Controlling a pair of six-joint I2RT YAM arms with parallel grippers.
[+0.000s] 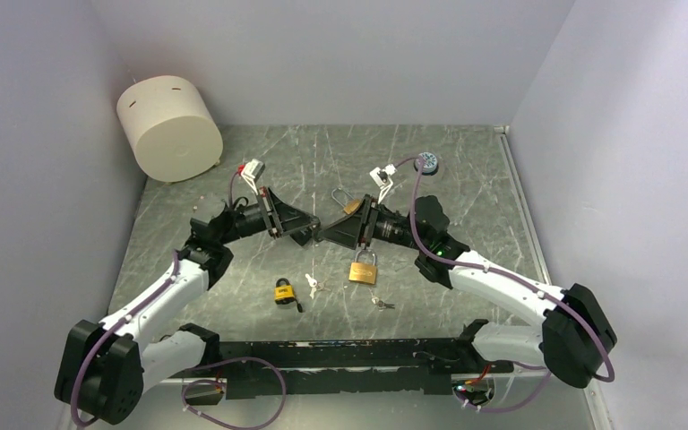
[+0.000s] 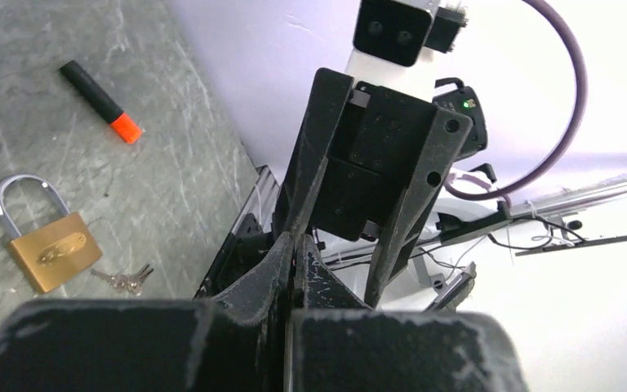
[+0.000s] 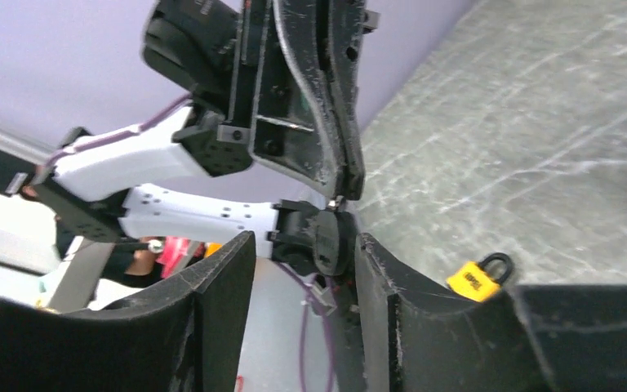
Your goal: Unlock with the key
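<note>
The left tool [image 3: 344, 181] was clenched, its fingers [image 3: 331, 106] pressed flat together in mid-air above the middle of the surface [image 1: 466, 179]. A small pale glint [image 3: 335, 199] at its tip may have been a key, but it was too small to tell. The right tool [image 3: 304, 243] stood released, jaws apart, facing the left tip nose to nose. It looked like a hand-over between the two.

On the surface lay a brass padlock [image 1: 363, 270] with a bunch of keys [image 1: 381, 303] near it. A small yellow padlock [image 1: 283, 291] had more keys [image 1: 315, 285] beside it, and a second brass padlock [image 1: 344, 201] lay behind the right tool.

To do this well, the right tool should centre the left tip between its jaws and close squarely on whatever sticks out. The left should let go only once that grip is firm; a skewed pinch would likely drop it.
</note>
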